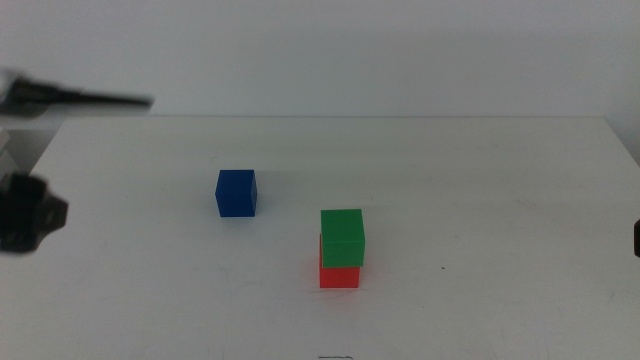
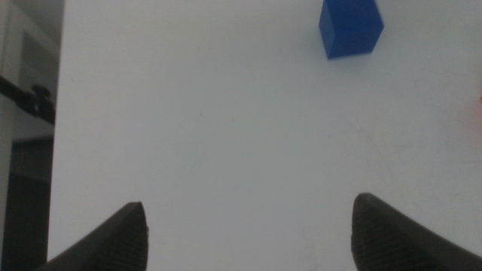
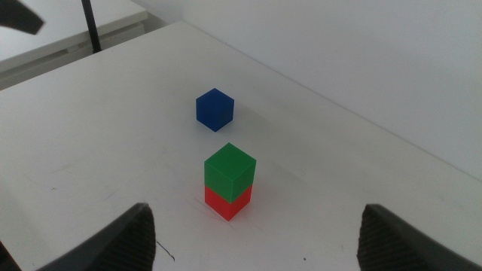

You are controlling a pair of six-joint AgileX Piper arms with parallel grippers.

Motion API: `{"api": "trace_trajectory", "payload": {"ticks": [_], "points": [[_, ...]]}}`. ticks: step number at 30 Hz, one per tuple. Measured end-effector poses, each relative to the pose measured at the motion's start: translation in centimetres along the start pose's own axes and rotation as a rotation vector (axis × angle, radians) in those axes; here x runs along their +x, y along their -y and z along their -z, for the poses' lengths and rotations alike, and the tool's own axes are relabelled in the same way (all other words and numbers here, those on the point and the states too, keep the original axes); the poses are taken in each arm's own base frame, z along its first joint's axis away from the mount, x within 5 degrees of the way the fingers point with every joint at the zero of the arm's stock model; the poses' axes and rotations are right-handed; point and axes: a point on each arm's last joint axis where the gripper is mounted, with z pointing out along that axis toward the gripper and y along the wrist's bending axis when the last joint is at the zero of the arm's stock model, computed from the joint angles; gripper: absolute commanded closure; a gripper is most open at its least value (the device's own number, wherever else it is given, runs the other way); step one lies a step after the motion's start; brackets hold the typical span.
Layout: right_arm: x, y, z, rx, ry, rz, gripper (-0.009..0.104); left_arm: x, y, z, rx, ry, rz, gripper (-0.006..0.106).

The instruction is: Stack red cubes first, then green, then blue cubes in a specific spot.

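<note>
The green cube (image 1: 342, 235) sits on top of the red cube (image 1: 339, 276) in the front middle of the white table, a little askew. The blue cube (image 1: 236, 193) stands alone, behind and to the left of that stack. My left arm (image 1: 25, 212) is a dark blur at the left edge. Its gripper (image 2: 248, 235) is open over bare table, with the blue cube (image 2: 350, 28) well ahead of it. My right gripper (image 3: 256, 241) is open too and holds nothing. It looks from a distance at the green cube (image 3: 230, 170), the red cube (image 3: 228, 203) and the blue cube (image 3: 215, 109).
A dark rod (image 1: 95, 99) juts in at the upper left, above the table's far corner. The table's side edge (image 2: 60, 113) runs past the left gripper, with dark gear beyond it. A sliver of the right arm (image 1: 636, 238) shows at the right edge.
</note>
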Motion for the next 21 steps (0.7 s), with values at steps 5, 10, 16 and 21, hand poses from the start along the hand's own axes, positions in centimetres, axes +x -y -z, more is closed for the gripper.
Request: {"api": "trace_trajectory", "payload": {"ticks": [5, 10, 16, 21], "points": [[0.0, 0.0, 0.0, 0.000, 0.000, 0.000, 0.001, -3.7, -0.1, -2.7, 0.008, -0.111, -0.005, 0.011], [0.0, 0.0, 0.0, 0.000, 0.000, 0.000, 0.001, -6.5, 0.9, -5.7, 0.036, -0.167, -0.024, 0.011], [0.0, 0.0, 0.0, 0.000, 0.000, 0.000, 0.001, -10.4, 3.6, -10.2, 0.044, -0.261, 0.007, 0.011], [0.0, 0.0, 0.0, 0.000, 0.000, 0.000, 0.001, -12.6, 6.1, -15.5, 0.034, -0.345, -0.009, 0.011]]}}
